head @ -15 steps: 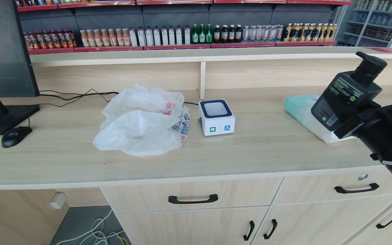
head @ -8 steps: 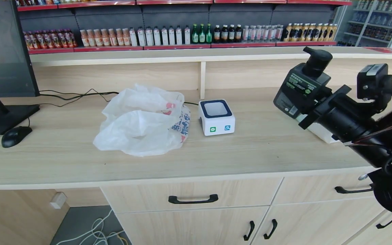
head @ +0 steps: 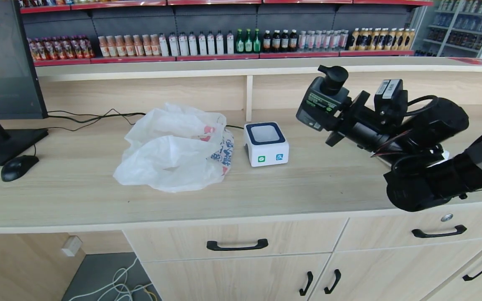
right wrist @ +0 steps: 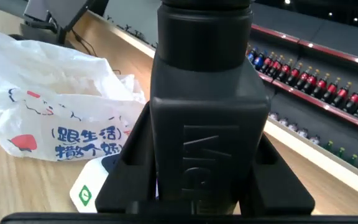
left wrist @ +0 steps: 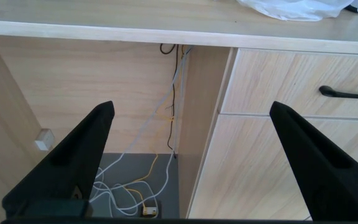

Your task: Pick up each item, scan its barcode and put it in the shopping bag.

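Observation:
A black pump bottle (head: 324, 100) hangs tilted above the counter, just right of the white scanner box (head: 265, 144), with my right gripper (head: 343, 119) shut on its body. In the right wrist view the bottle (right wrist: 205, 118) stands between the black fingers (right wrist: 132, 168), with the scanner's corner (right wrist: 91, 186) and the bag (right wrist: 48, 115) beyond. The white plastic shopping bag (head: 175, 147) lies crumpled left of the scanner. My left gripper (left wrist: 191, 155) hangs open in front of the counter edge, facing the cabinet front, nothing between its fingers.
A monitor (head: 2, 75) and a black mouse (head: 16, 167) sit at the counter's far left, with cables (head: 94, 117) running behind the bag. A raised back ledge (head: 241, 67) borders the counter. Drawers with black handles (head: 237, 244) lie below.
My right arm has carried the pump bottle leftward, from above the white pack at the right side to beside the scanner. The arm now covers that pack.

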Robot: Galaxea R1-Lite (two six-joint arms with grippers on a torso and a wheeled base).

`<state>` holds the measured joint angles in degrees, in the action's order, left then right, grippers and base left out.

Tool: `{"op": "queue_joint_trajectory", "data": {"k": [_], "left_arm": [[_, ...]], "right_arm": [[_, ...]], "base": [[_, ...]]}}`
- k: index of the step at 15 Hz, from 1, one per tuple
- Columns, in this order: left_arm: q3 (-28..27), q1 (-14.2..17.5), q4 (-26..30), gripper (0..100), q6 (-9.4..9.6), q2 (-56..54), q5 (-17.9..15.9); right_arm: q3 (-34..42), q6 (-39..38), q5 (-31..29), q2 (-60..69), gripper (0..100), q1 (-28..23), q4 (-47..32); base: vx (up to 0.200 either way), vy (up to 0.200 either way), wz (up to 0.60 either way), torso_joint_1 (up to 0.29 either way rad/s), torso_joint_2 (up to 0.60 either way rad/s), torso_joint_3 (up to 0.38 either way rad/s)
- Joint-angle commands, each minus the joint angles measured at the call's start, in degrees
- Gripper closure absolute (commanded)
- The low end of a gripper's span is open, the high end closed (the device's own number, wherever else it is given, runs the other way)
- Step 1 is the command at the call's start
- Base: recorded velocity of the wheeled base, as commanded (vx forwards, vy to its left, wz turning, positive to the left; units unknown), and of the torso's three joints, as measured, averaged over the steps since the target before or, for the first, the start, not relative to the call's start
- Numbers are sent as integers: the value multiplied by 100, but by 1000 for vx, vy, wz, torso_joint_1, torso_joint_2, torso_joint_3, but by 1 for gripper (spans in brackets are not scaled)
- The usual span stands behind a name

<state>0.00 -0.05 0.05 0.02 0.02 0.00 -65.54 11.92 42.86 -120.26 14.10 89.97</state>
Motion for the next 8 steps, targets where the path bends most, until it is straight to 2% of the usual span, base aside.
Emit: {"op": "queue_joint_trajectory", "data": {"k": [1,6,8], "left_arm": [[0,-4,4,0,15,-2,0],[0,-4,4,0,15,-2,0],[0,-4,4,0,6,-2,0]], "right_arm": [[-645,47,91,-595,100,101,3],[-627,-278,-542,-323,100,-39,3],[-618,-322,-630,-244,100,-39,3]], "base": [[0,0,0,0,0,0],[0,0,0,0,0,0],[-200,0,0,7,2,0]]}}
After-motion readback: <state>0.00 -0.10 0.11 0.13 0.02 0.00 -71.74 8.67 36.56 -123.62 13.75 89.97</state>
